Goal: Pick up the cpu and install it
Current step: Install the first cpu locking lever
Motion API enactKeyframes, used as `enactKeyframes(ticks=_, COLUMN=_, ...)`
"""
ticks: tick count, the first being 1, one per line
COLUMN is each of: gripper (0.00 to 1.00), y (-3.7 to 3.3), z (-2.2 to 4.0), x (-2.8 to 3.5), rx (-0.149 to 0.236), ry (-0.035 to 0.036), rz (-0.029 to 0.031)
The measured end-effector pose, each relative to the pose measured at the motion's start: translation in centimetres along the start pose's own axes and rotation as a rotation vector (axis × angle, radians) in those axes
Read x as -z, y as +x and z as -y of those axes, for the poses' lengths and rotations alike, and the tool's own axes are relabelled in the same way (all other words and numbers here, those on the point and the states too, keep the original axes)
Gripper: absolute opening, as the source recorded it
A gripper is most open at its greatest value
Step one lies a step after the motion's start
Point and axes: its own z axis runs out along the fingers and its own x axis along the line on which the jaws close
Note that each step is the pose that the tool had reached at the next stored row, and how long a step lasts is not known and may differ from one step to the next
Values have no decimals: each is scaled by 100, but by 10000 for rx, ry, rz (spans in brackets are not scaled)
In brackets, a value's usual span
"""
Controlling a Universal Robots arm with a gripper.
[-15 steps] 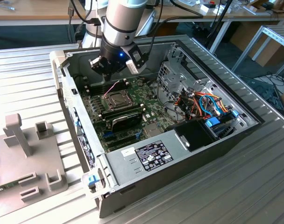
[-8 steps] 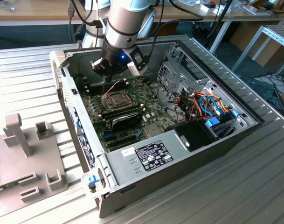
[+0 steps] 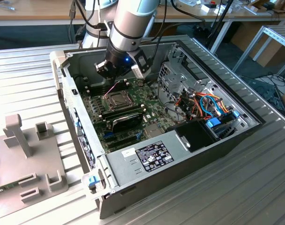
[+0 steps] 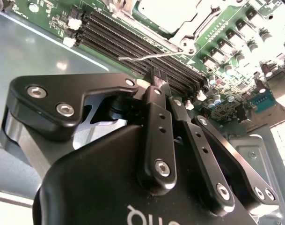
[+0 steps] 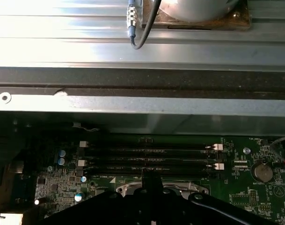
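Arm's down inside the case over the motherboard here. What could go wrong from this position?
The gripper sits low over the memory slots; a misjudged descent could strike them. The thin socket lever juts out close by and might snag. The case wall is near, so a sideways swing could clip it.

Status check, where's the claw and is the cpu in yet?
Claw shut, empty, low over the memory slots. Cpu seated in the socket frame, frame down. Thin lever wire near the claw tips.
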Motion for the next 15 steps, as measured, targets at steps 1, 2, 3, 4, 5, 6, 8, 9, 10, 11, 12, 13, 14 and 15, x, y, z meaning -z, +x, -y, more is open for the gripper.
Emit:
enactKeyframes(ticks=1, gripper=11, y=-1, z=4, x=-13, rx=1, ry=0, rz=0)
enactKeyframes(ticks=2, gripper=11, y=-1, z=8, x=-23, rx=2, ry=1, rz=0)
enactKeyframes(ticks=3, gripper=11, y=-1, z=11, x=-35, rx=1, ry=0, rz=0)
enactKeyframes(ticks=4, gripper=11, y=-2, z=14, x=-47, rx=1, ry=-1, rz=1)
enactKeyframes(ticks=5, gripper=11, y=-2, z=15, x=-53, rx=2, ry=-4, rz=1)
enactKeyframes(ticks=6, gripper=11, y=-2, z=17, x=-57, rx=2, ry=-9, rz=0)
enactKeyframes(ticks=8, gripper=11, y=-3, z=20, x=-71, rx=3, ry=-19, rz=1)
enactKeyframes(ticks=9, gripper=11, y=-3, z=24, x=-85, rx=2, ry=-19, rz=0)
enactKeyframes(ticks=10, gripper=11, y=-4, z=26, x=-93, rx=2, ry=-18, rz=-1)
enactKeyframes(ticks=11, gripper=11, y=-4, z=27, x=-94, rx=2, ry=-17, rz=-2)
enactKeyframes(ticks=12, gripper=11, y=-4, z=27, x=-97, rx=2, ry=-18, rz=-1)
enactKeyframes(ticks=13, gripper=11, y=-5, z=29, x=-106, rx=3, ry=-22, rz=2)
enactKeyframes(ticks=14, gripper=11, y=-6, z=30, x=-110, rx=3, ry=-21, rz=0)
enactKeyframes(ticks=15, gripper=11, y=-6, z=31, x=-113, rx=2, ry=-19, rz=0)
